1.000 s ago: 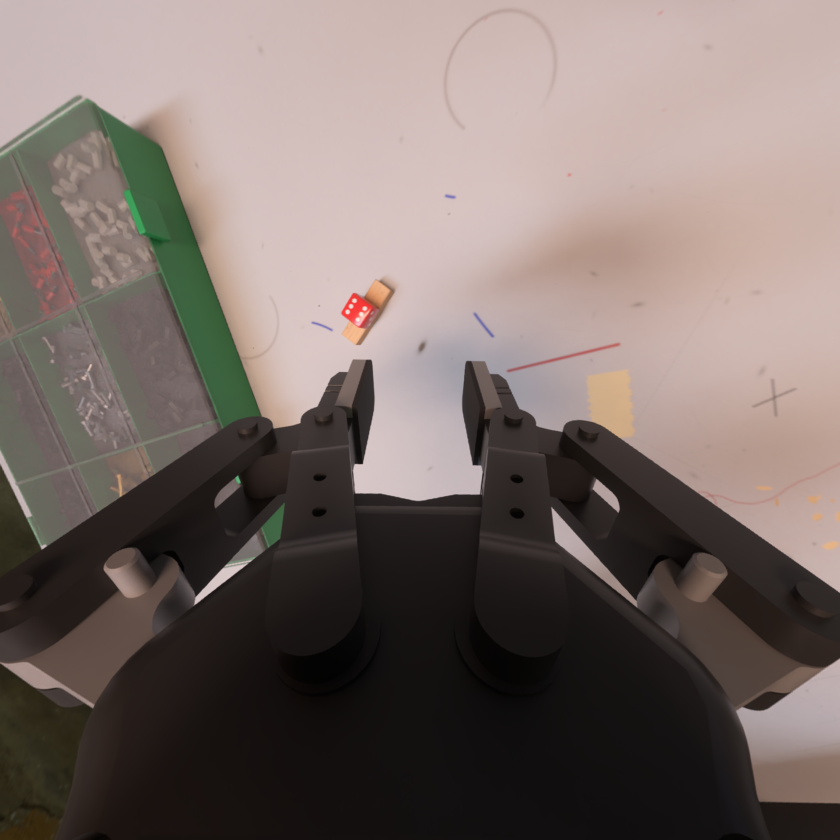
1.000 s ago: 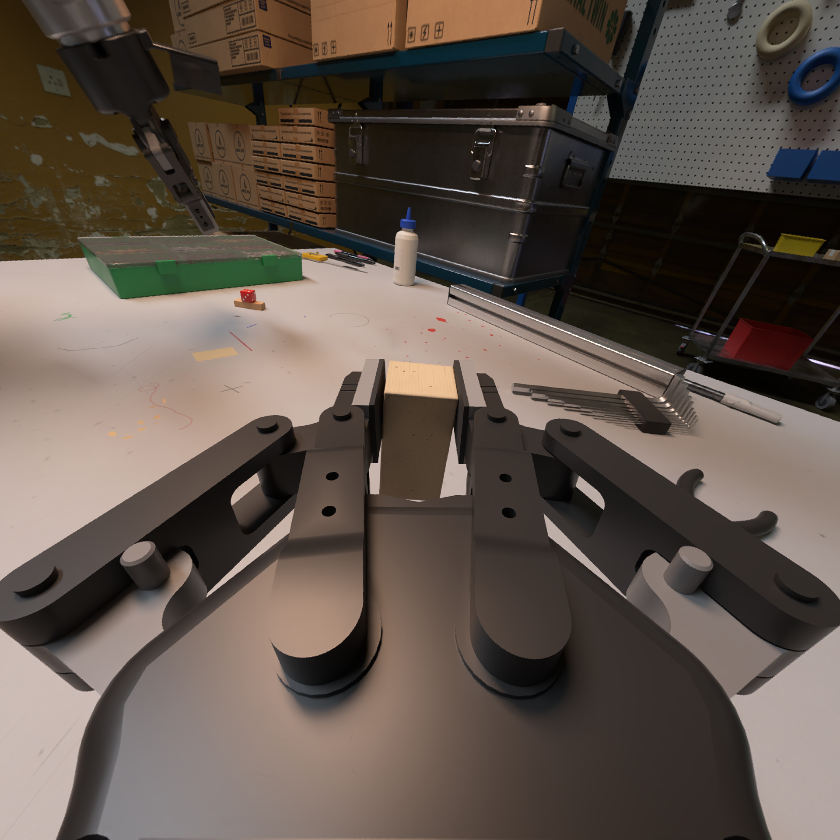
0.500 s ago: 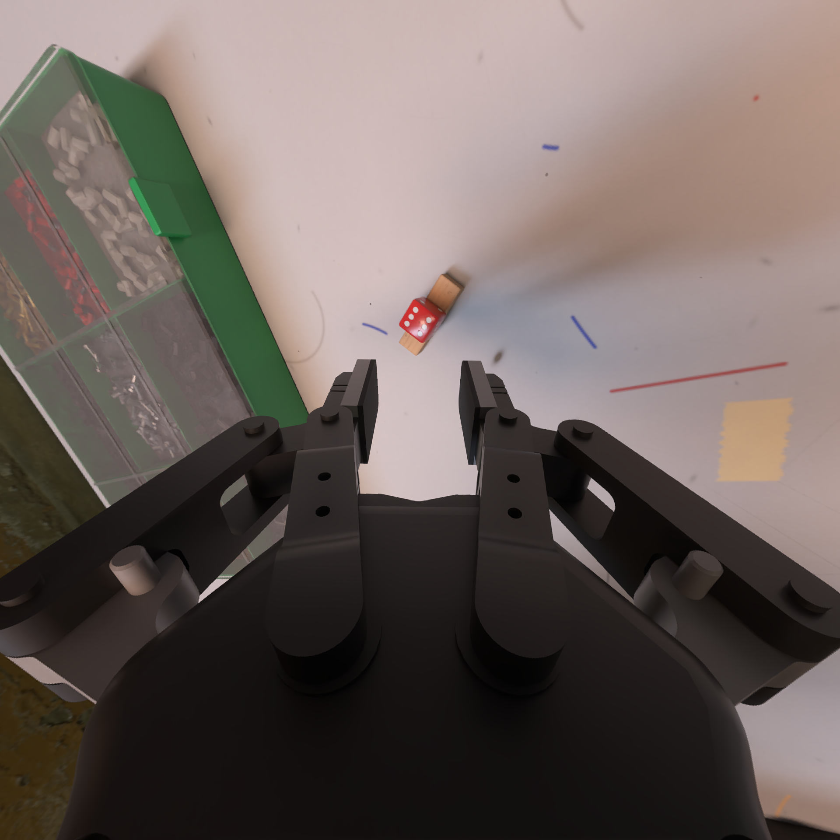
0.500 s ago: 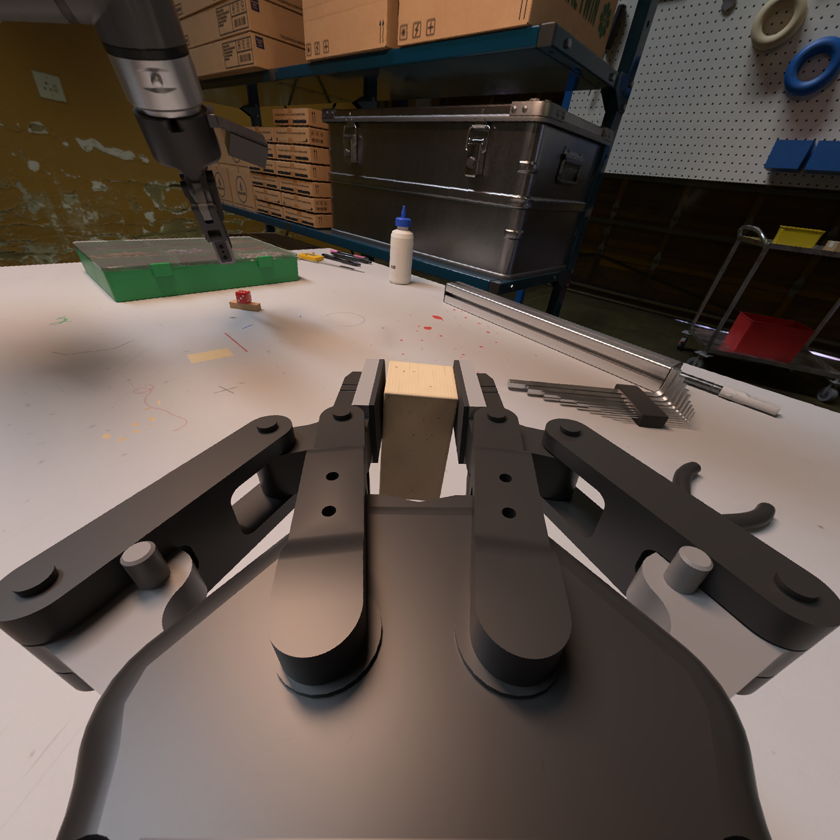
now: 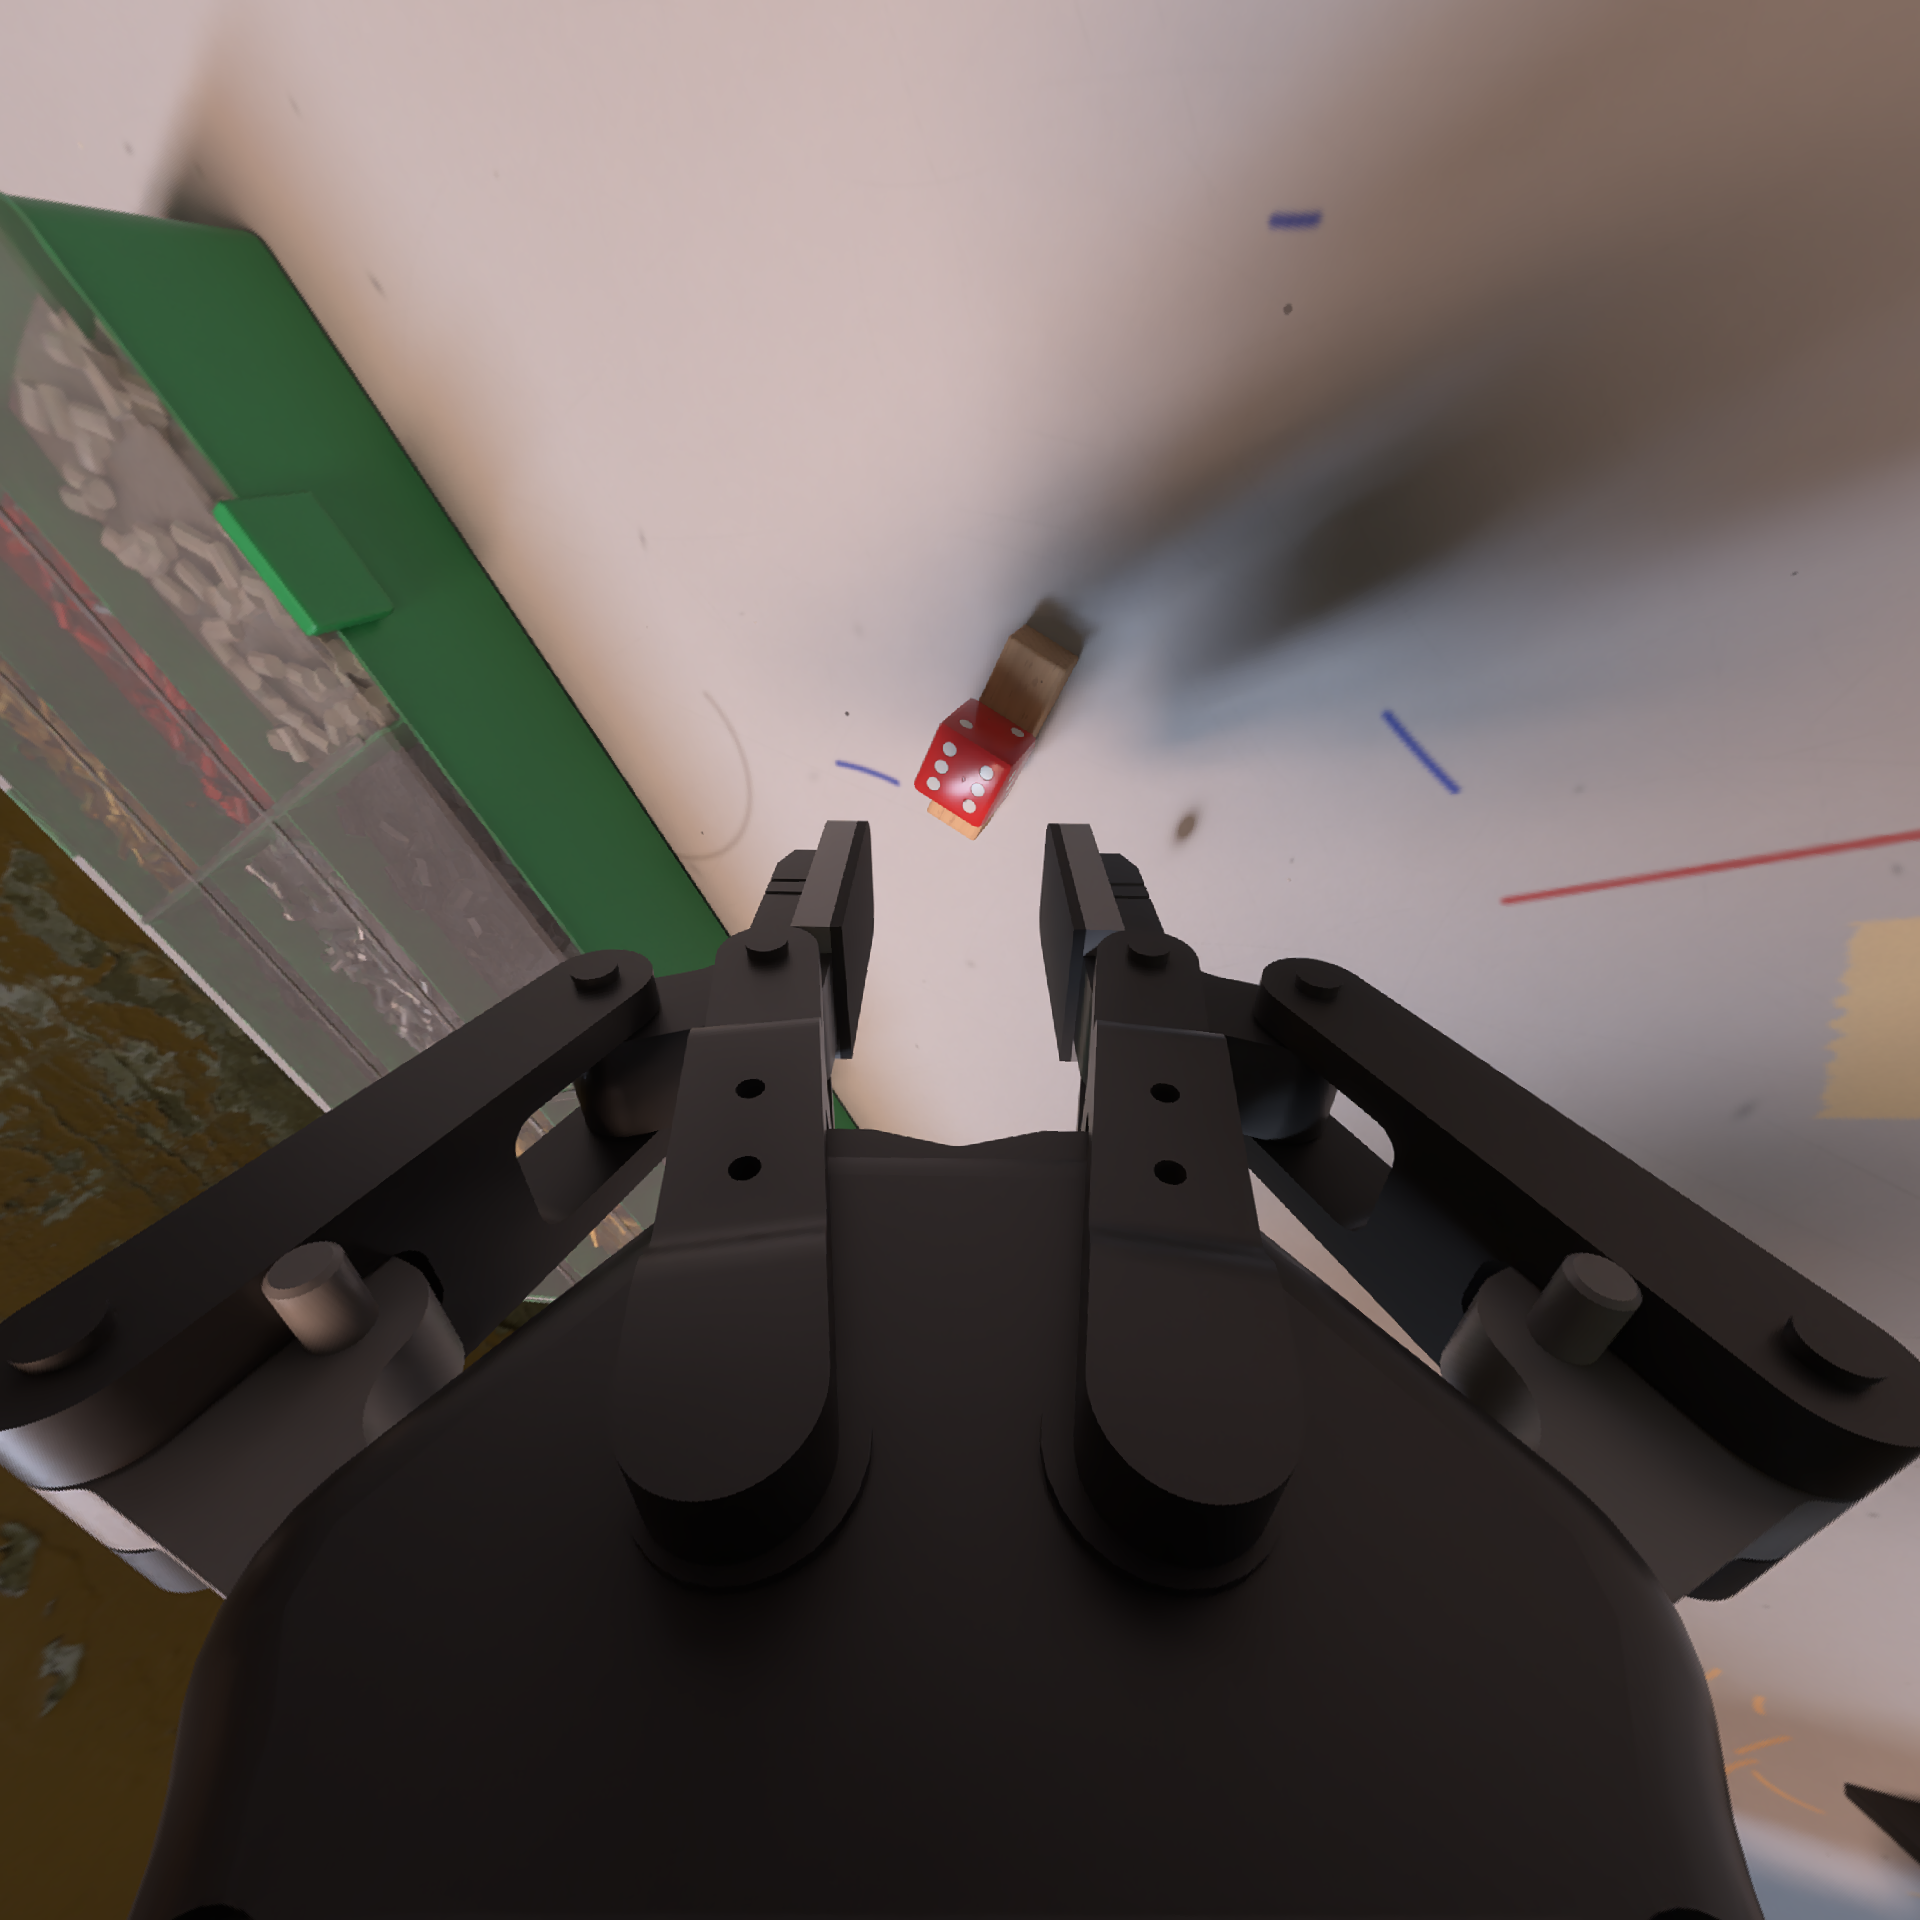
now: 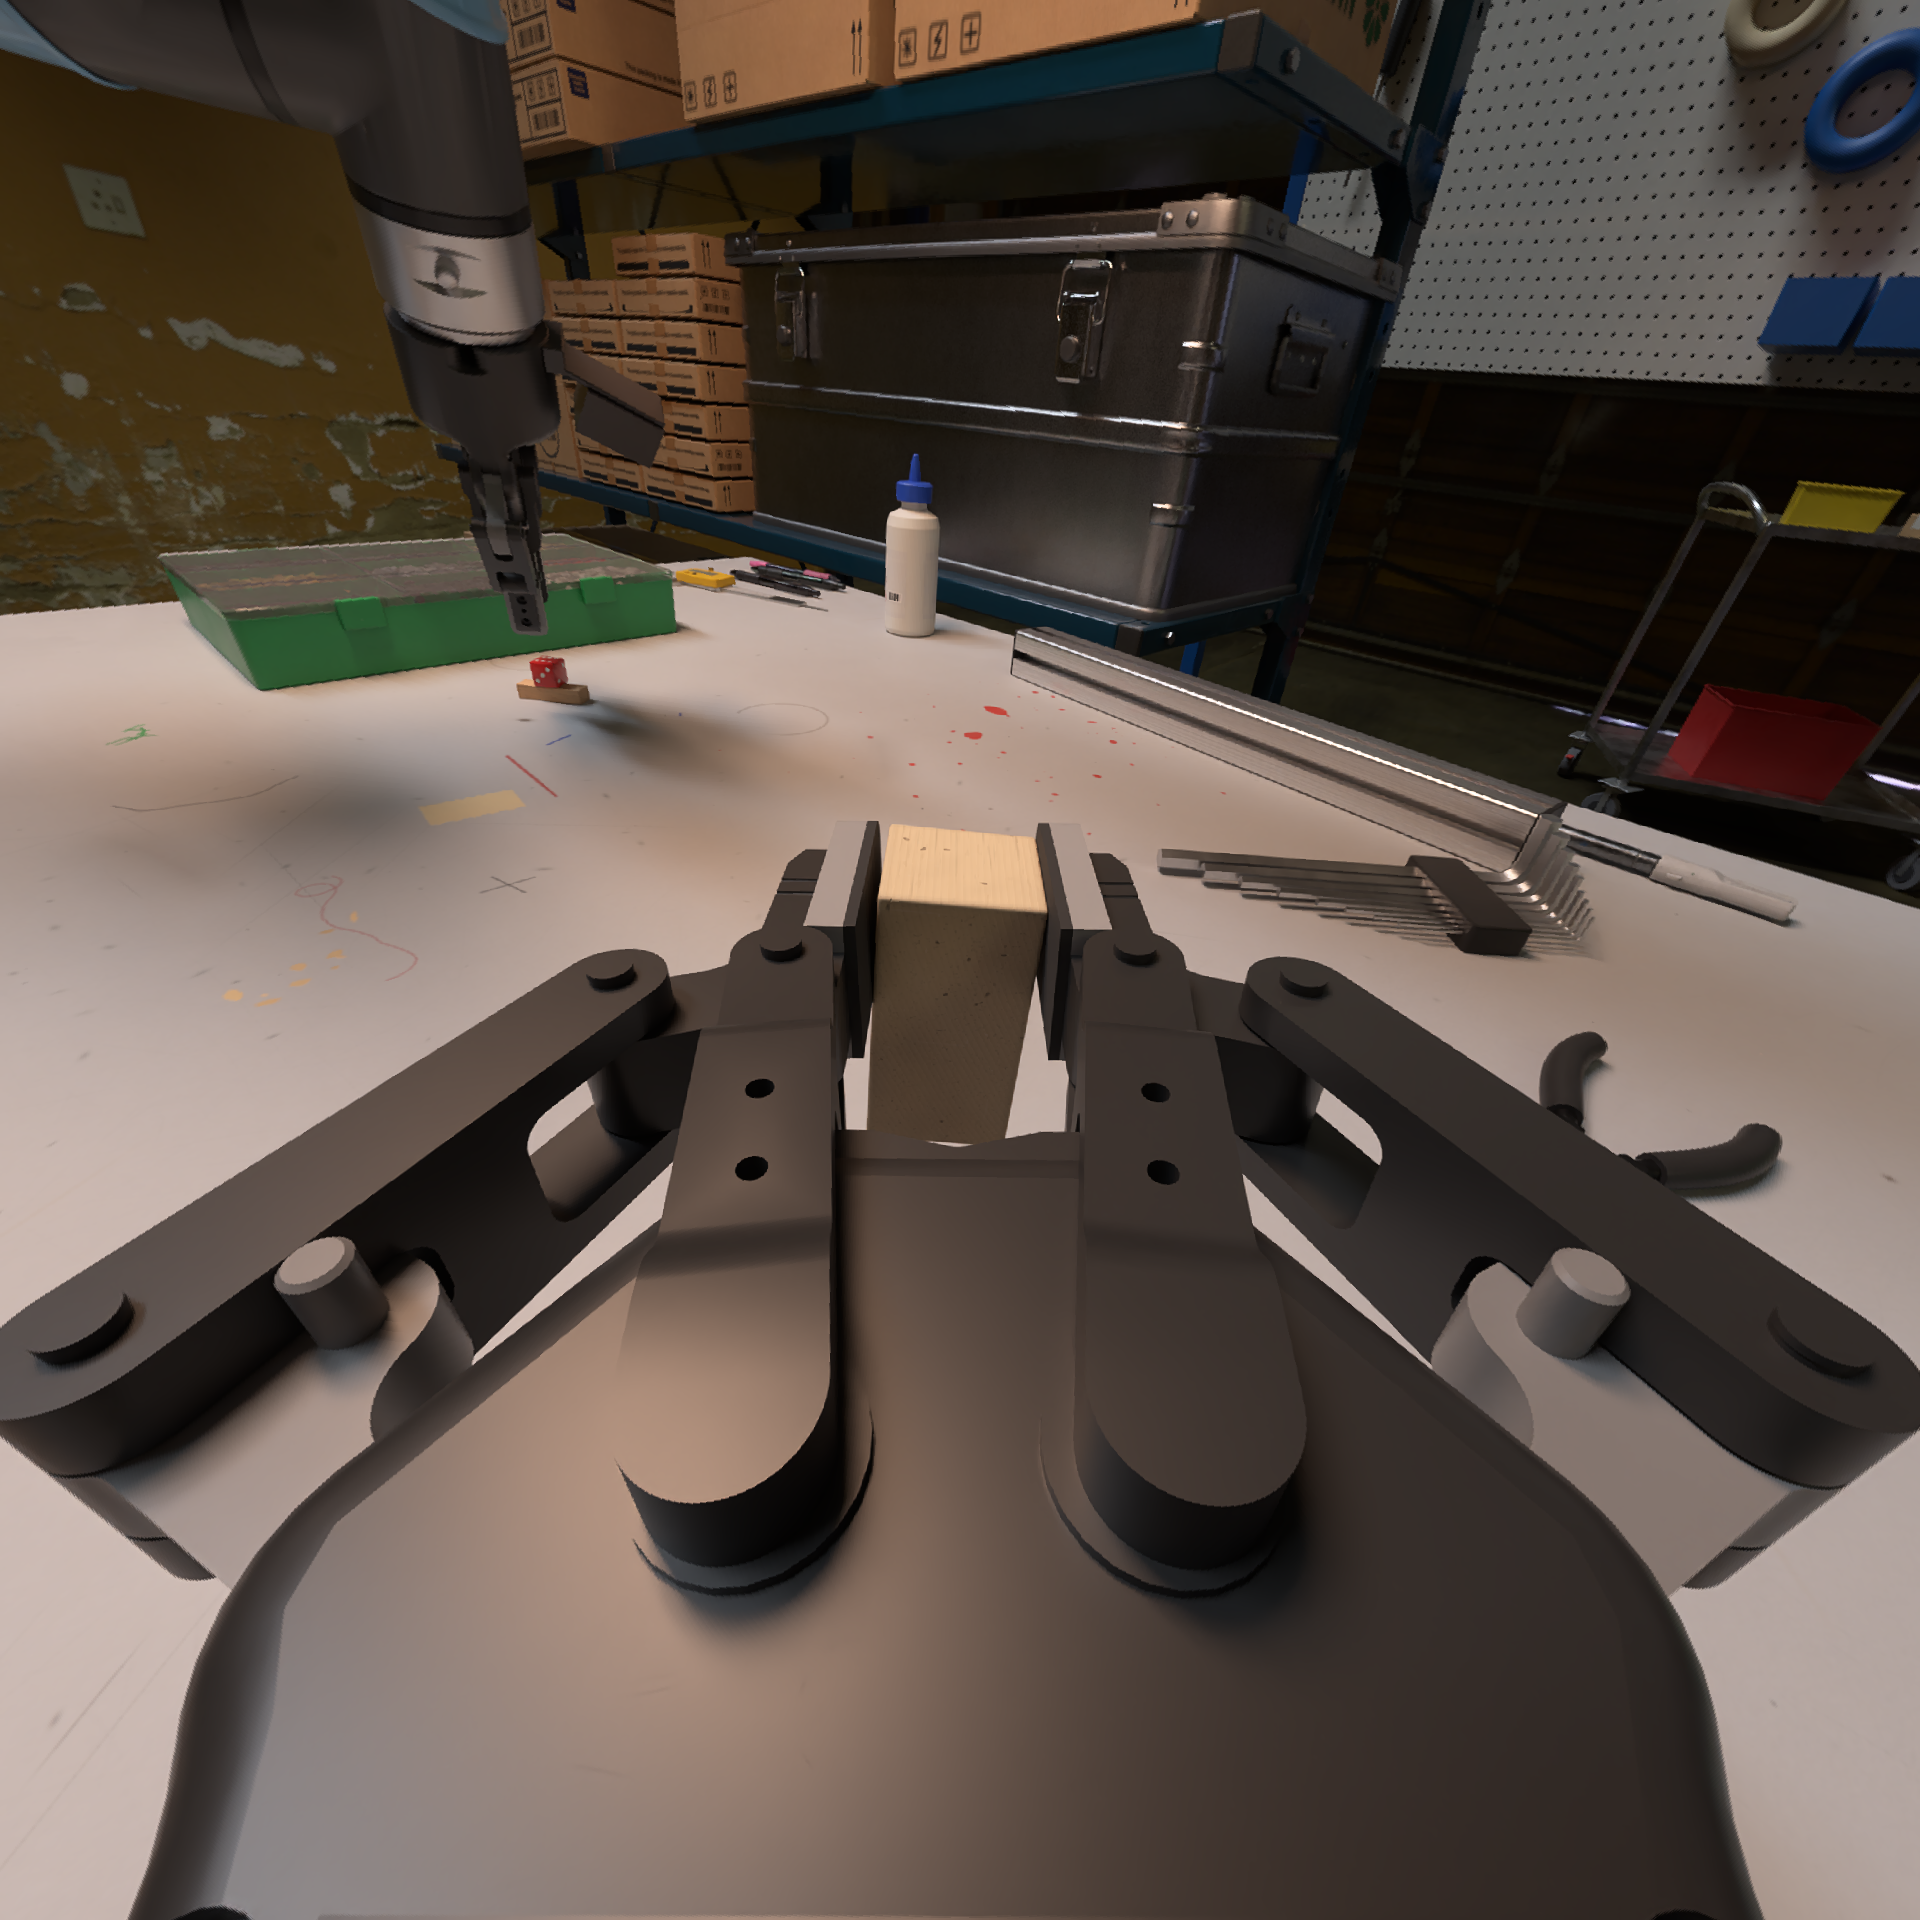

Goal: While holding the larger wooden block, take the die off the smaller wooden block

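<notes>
A red die with white pips sits on the middle of a small flat wooden block on the white table. My left gripper is open and empty, hovering above the die, which lies just ahead of its fingertips. In the right wrist view the die and small block lie far off, with the left gripper hanging a little above them. My right gripper is shut on the larger pale wooden block, held above the table.
A green parts box with a clear lid lies left of the die, also seen in the right wrist view. A glue bottle, a metal rail, a hex key set and pliers handles lie to the right.
My left gripper has come down and moved toward the die, which now looks larger and sits just ahead of the fingertips. The right gripper keeps the large block almost still.
</notes>
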`<state>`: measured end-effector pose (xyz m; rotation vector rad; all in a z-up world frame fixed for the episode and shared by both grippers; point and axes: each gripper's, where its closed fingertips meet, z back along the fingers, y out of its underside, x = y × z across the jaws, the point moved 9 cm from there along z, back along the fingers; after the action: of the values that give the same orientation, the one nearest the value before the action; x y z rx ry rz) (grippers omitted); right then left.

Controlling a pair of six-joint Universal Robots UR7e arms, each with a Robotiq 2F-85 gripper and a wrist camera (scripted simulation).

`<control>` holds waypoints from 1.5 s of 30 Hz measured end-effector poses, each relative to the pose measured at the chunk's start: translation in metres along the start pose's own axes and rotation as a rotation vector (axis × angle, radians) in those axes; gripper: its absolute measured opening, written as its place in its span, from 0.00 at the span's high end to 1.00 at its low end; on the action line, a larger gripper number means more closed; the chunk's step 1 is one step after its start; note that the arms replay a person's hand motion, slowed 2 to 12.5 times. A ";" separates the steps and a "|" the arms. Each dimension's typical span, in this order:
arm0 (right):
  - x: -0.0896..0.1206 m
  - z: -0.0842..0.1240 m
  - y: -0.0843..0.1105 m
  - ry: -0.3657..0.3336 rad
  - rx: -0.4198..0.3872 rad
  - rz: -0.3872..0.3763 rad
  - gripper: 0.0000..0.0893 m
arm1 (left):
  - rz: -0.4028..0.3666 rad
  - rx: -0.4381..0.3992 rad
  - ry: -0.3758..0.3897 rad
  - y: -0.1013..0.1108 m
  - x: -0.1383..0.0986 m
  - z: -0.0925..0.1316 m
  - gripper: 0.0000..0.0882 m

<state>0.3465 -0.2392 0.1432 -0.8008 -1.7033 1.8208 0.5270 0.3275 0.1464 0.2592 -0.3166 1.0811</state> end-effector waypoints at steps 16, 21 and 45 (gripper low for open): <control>-0.003 -0.001 0.003 -0.004 0.007 -0.009 0.70 | -0.191 0.181 -0.062 -0.013 -0.001 -0.021 0.63; -0.003 -0.001 0.004 -0.005 0.010 -0.008 0.70 | -0.246 0.230 -0.083 -0.016 0.000 -0.027 0.63; -0.008 -0.003 0.010 -0.005 0.028 -0.027 0.70 | -0.414 0.327 -0.037 -0.022 -0.004 -0.051 0.75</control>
<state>0.3548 -0.2436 0.1335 -0.7585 -1.6802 1.8259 0.5517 0.3328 0.0967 0.6091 -0.1084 0.7139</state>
